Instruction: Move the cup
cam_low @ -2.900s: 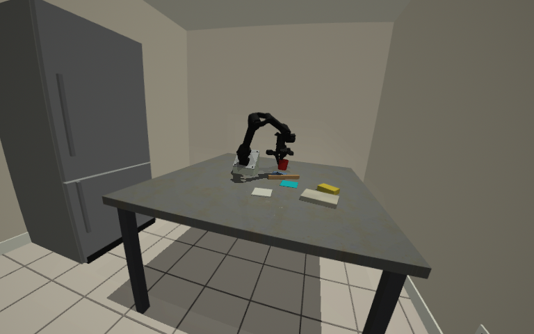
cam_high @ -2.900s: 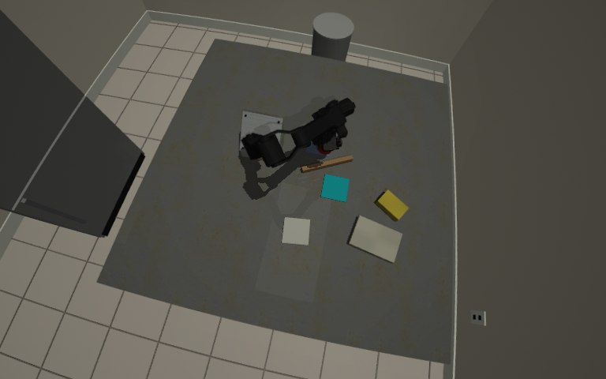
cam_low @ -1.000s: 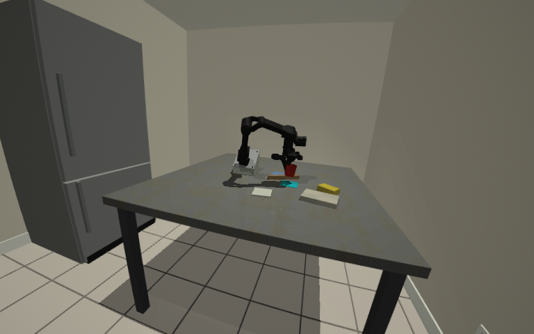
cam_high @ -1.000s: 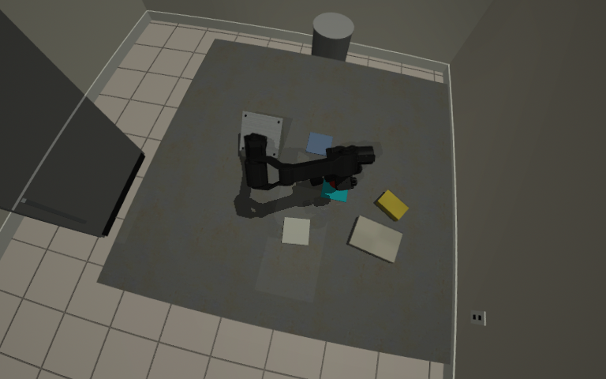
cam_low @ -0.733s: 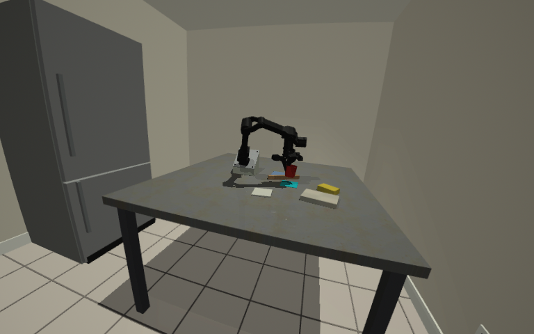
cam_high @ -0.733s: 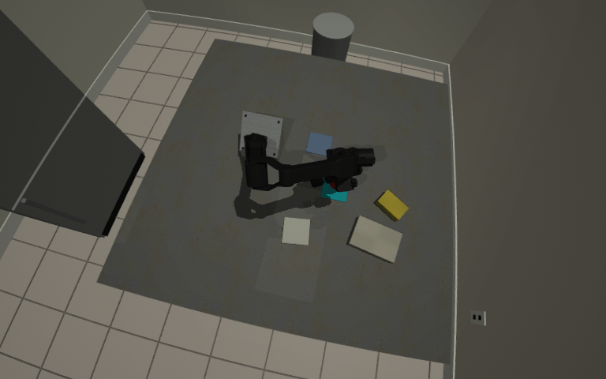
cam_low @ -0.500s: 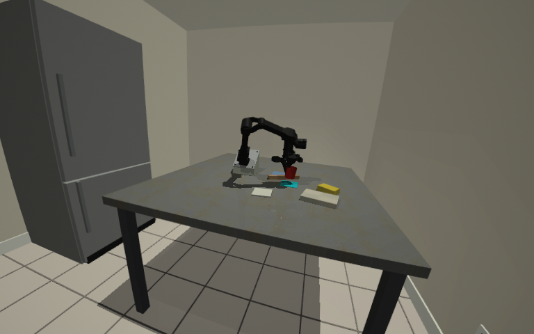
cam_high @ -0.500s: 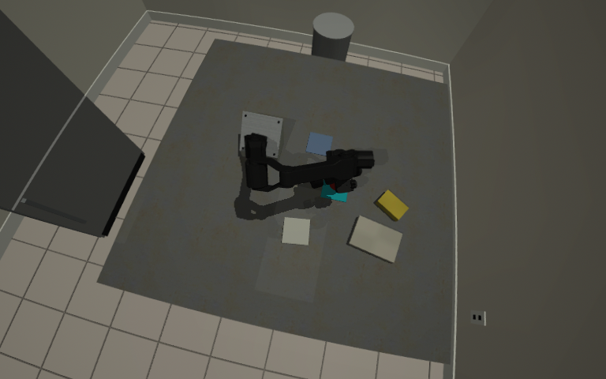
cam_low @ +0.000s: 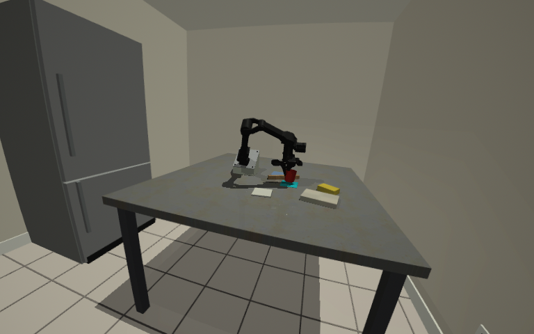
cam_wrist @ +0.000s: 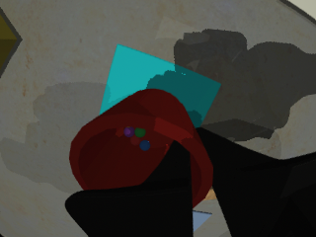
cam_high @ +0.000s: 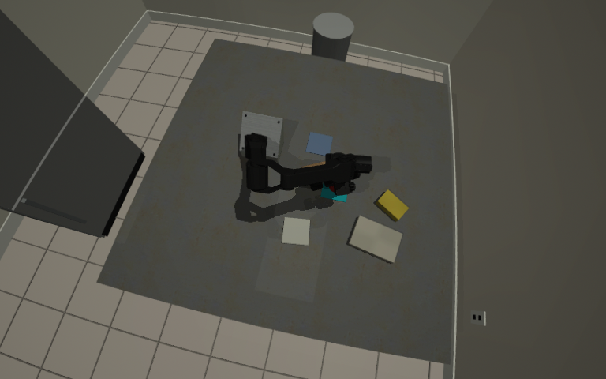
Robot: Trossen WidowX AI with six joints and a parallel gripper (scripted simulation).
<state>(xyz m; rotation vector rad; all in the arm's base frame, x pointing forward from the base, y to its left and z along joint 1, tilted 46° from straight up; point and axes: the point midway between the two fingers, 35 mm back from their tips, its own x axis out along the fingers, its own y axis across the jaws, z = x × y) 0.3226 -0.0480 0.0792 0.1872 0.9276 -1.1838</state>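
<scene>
The red cup (cam_high: 331, 188) (cam_low: 290, 176) (cam_wrist: 153, 104) is roughly upright, low over the cyan pad (cam_high: 342, 197) (cam_low: 293, 186) (cam_wrist: 128, 69). Whether its base touches the pad is hidden. My gripper (cam_low: 286, 172) (cam_wrist: 190, 134) is shut on the cup's wall, with one finger inside the cup and one outside. Several marbles lie in the cup, among them a purple marble (cam_wrist: 129, 131), a green marble (cam_wrist: 140, 132) and a blue marble (cam_wrist: 144, 145). The blue pad (cam_high: 319, 144) (cam_low: 277, 173) (cam_wrist: 199, 220) lies farther back with nothing on it.
An orange-brown bar (cam_high: 314, 166) (cam_low: 273, 177) (cam_wrist: 211, 195) lies between the two pads. A white square (cam_high: 295, 230) (cam_low: 262, 192) lies in front. A yellow block (cam_high: 392, 205) (cam_low: 328, 188) (cam_wrist: 7, 41) and a larger cream block (cam_high: 375, 238) (cam_low: 319, 197) (cam_wrist: 303, 7) are at the right.
</scene>
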